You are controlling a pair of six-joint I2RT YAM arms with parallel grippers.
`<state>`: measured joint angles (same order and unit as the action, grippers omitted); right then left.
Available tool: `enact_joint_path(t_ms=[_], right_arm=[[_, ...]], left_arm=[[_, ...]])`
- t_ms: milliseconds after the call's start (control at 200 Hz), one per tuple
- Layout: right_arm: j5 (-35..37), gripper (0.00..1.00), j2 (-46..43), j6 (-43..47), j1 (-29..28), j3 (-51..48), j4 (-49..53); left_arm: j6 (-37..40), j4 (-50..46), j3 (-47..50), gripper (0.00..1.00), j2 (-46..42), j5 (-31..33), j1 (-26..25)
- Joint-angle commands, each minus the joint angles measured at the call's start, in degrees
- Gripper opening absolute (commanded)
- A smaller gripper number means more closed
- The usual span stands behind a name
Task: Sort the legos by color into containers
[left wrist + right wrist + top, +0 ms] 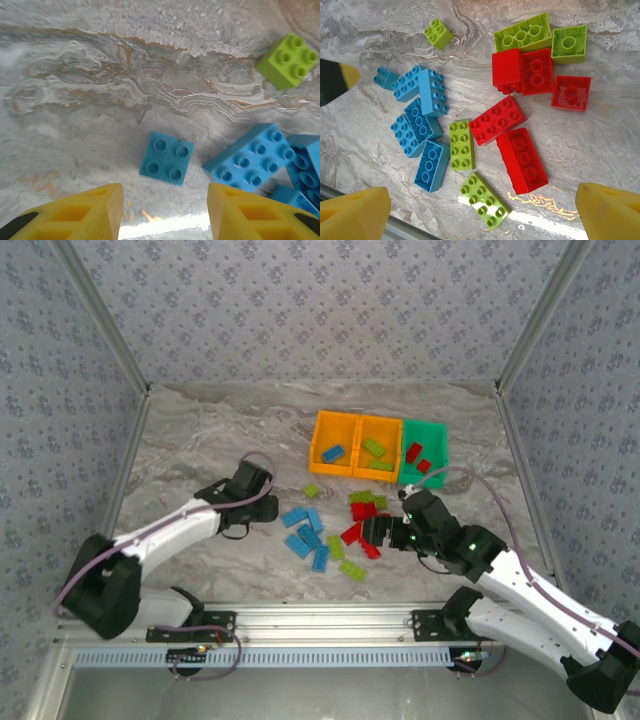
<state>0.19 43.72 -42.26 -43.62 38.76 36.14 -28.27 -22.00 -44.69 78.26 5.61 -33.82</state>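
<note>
Loose legos lie in the table's middle: a blue cluster [308, 535], red ones [362, 510] and lime ones [349, 568]. At the back stand the containers: an orange bin [318, 435] with a blue brick, an orange bin [381, 422] with lime bricks, and a green bin [441, 440] with red bricks. My left gripper [247, 502] [164, 192] is open just short of a small blue square brick [166, 157]; nothing sits between its yellow fingers. My right gripper [385, 530] [481, 195] hangs open wide over a red brick [521, 160] and a lime brick [484, 200].
A metal rail [300, 620] runs along the near edge, and patterned walls close in the other three sides. Bare marbled tabletop [190, 440] spreads to the left of the pile. A lone lime square brick [288, 61] lies beyond the blue ones.
</note>
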Motion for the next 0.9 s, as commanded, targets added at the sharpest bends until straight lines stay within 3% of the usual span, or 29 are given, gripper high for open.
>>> enact_joint_path(t_ms=[0, 380, 490, 595, 715, 894], right_arm=[[0.1, 0.98, -1.8, -0.6, -0.4, -0.6, 0.9], [-0.7, 0.99, -2.6, -0.1, -0.3, -1.9, 1.3], [-0.8, 0.99, -1.9, 0.1, -0.3, -1.8, 1.3], [-1.0, 0.99, -1.7, -0.3, -0.3, -1.9, 1.0], [-1.5, 0.99, -1.7, -0.4, -0.3, -1.9, 0.0], [-5.4, 1.00, -4.5, -0.6, -0.5, -2.6, -8.2]], left_arm=[[2.8, 3.1, -3.9, 0.50, 4.5, -4.9, 1.2], [3.6, 2.3, -5.4, 0.51, 13.9, -1.3, 3.0], [3.3, 3.2, -4.2, 0.48, 14.8, -1.8, 3.6], [3.1, 3.8, -3.2, 0.37, 14.8, -3.1, 3.5], [2.6, 3.9, -2.1, 0.29, 12.1, -3.8, 3.6], [0.4, 0.1, -6.0, 0.28, -0.3, -2.6, 0.5]])
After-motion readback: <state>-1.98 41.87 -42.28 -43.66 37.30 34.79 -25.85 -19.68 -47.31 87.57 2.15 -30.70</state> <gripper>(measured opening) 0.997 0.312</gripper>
